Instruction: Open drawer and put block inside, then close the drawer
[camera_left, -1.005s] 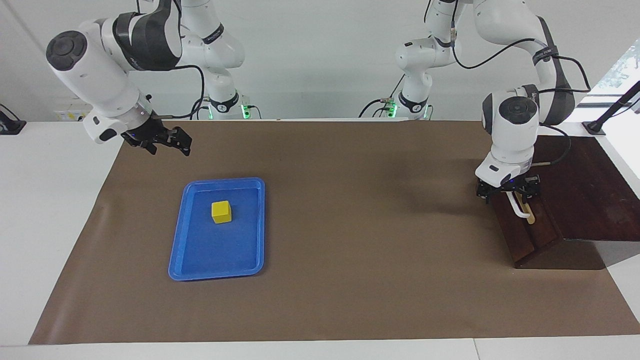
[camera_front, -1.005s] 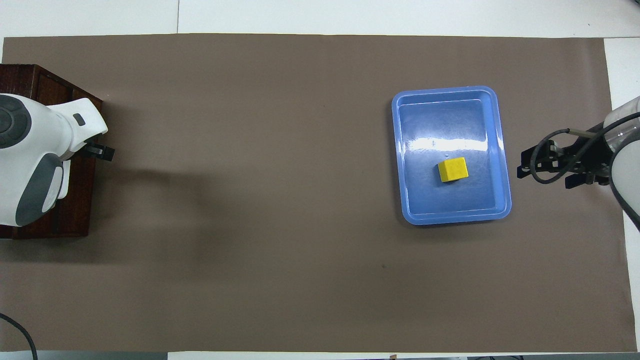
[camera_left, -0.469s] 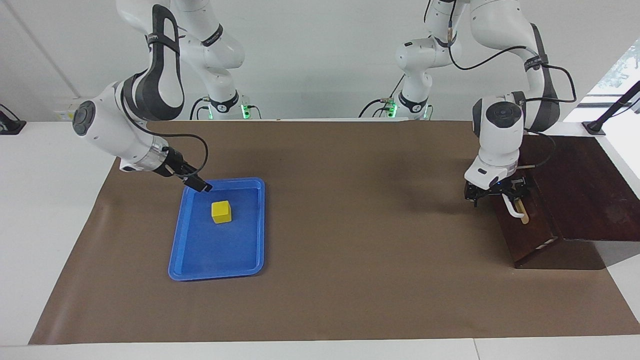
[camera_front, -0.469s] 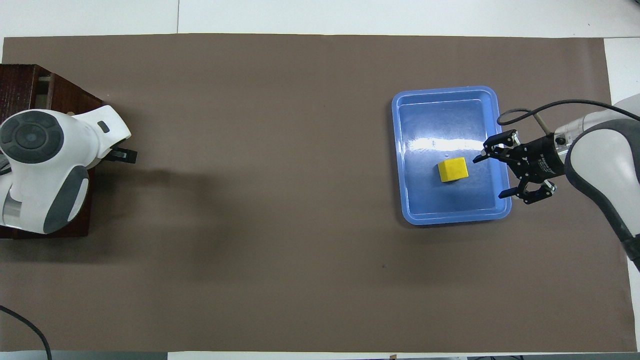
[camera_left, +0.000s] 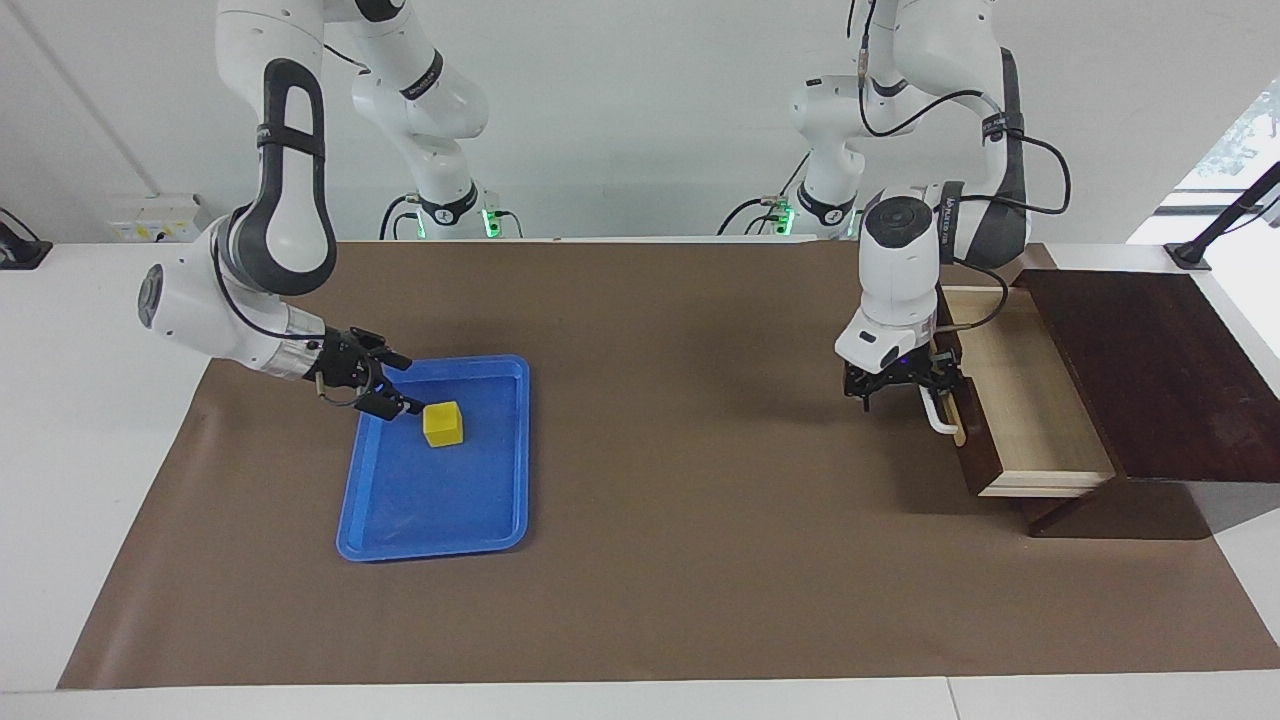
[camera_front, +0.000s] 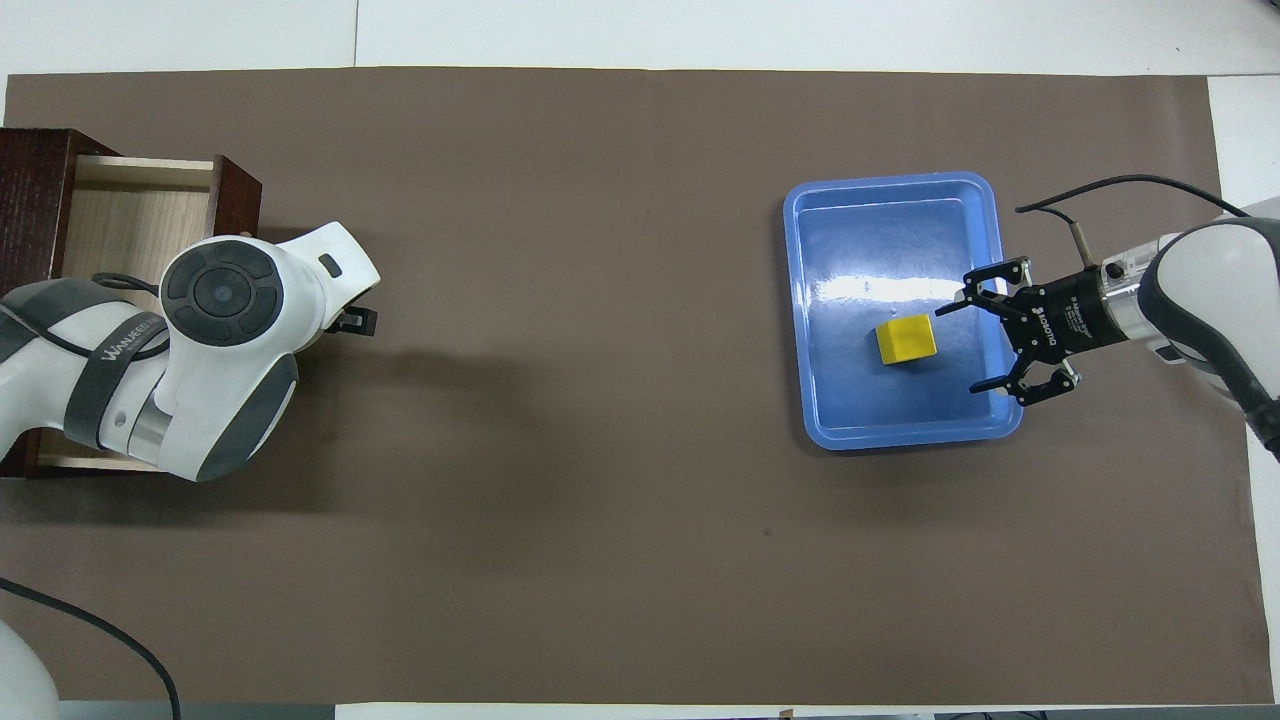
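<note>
The drawer (camera_left: 1020, 400) is seen pulled well out of its dark wooden box (camera_left: 1150, 370) at the left arm's end of the table, its pale inside laid bare, so the opening step is judged largely done. The left gripper (camera_left: 905, 385) is held at the white handle (camera_left: 935, 412); whether its fingers are clamped on the handle cannot be told. The block (camera_left: 443, 423) is not yet picked up: it rests in the blue tray (camera_left: 400, 520) toward the right arm's end of the table. The right gripper (camera_front: 985, 335) is spread wide open, low over the tray's edge just beside the block, without touching it. Grasping, carrying, dropping the block in and closing the drawer are left. Against the frame a second earlier, the drawer, then shut, has been drawn out, and the right gripper, then raised clear of the tray, has been brought down beside the block.
</note>
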